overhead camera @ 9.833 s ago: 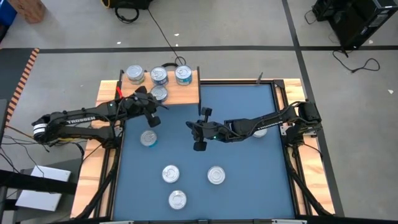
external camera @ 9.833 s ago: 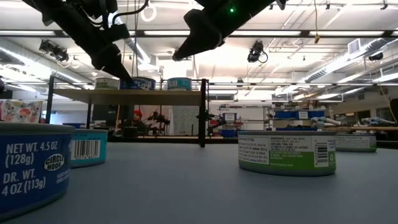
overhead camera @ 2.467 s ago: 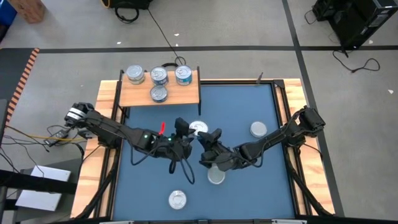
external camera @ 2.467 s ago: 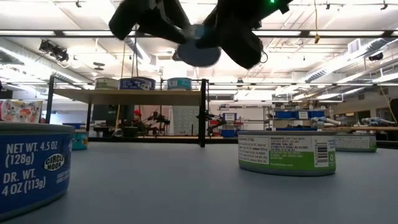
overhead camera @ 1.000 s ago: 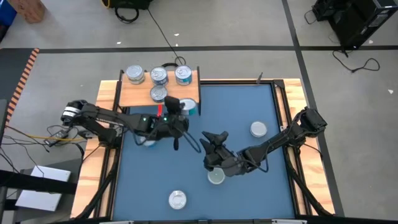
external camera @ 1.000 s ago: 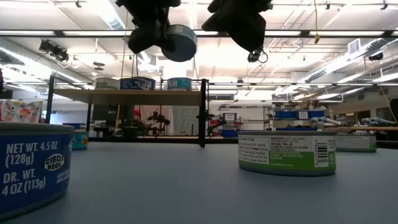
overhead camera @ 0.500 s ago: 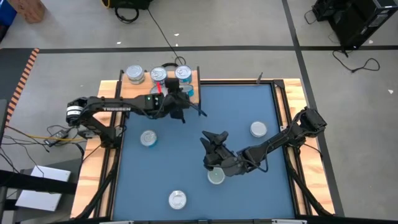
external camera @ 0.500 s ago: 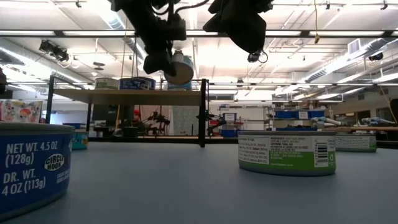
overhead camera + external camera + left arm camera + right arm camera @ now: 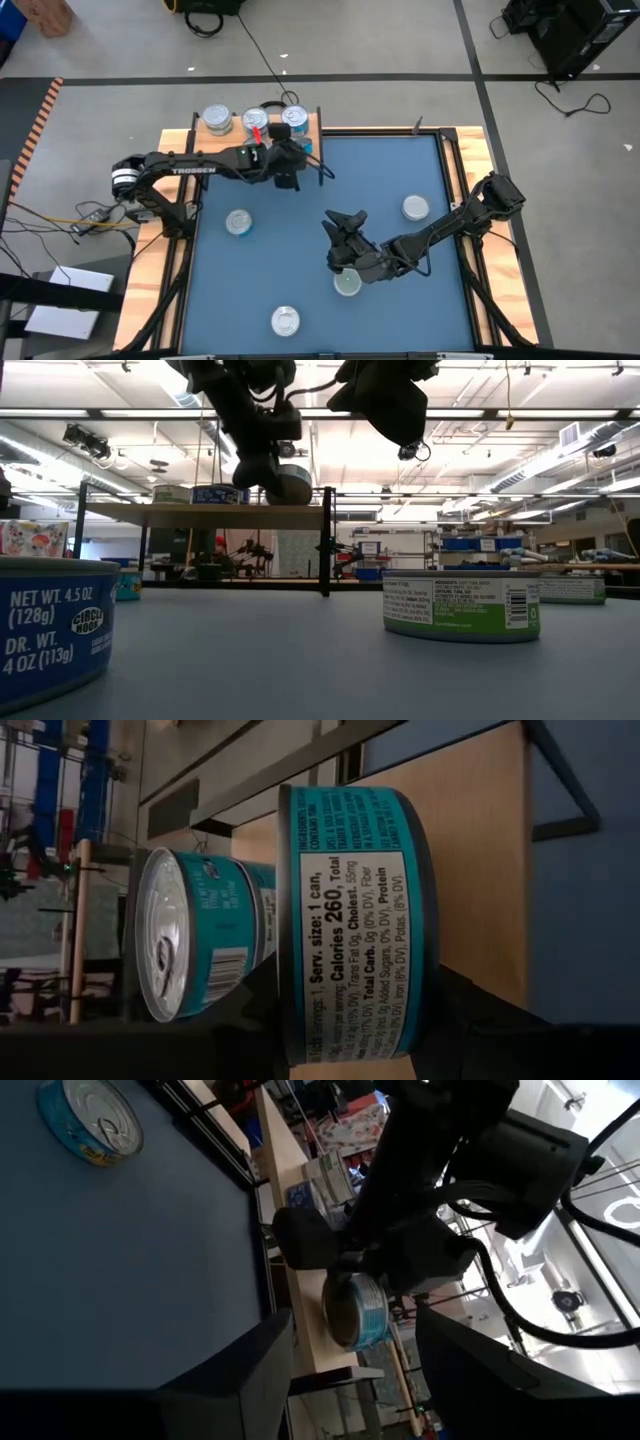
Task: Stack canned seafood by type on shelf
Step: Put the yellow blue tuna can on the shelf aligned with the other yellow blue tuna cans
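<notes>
1. My left gripper point(image 9: 291, 160) is clenched on a teal-labelled tin point(image 9: 350, 920), carried just over the shelf point(image 9: 225, 145) beside a matching can point(image 9: 190, 945).
2. Rigid, smooth metal, probably slippery: grip across its flat top and bottom.
3. My right gripper point(image 9: 345, 225) hovers spread above the blue tabletop point(image 9: 400, 170), holding nothing.

blue tabletop point(image 9: 390, 170) | four tins point(image 9: 238, 222) | shelf point(image 9: 215, 145)

A: Where is the shelf point(image 9: 215, 150)?
B: At the table's point(image 9: 400, 170) far left corner, with cans along its back edge. The left gripper point(image 9: 287, 158) holds a can point(image 9: 290, 484) over the shelf's right end.

A: And the rest?
B: The right gripper point(image 9: 345, 232) hangs mid-table, above a can point(image 9: 347, 284). Three more cans lie well apart around the table.
</notes>
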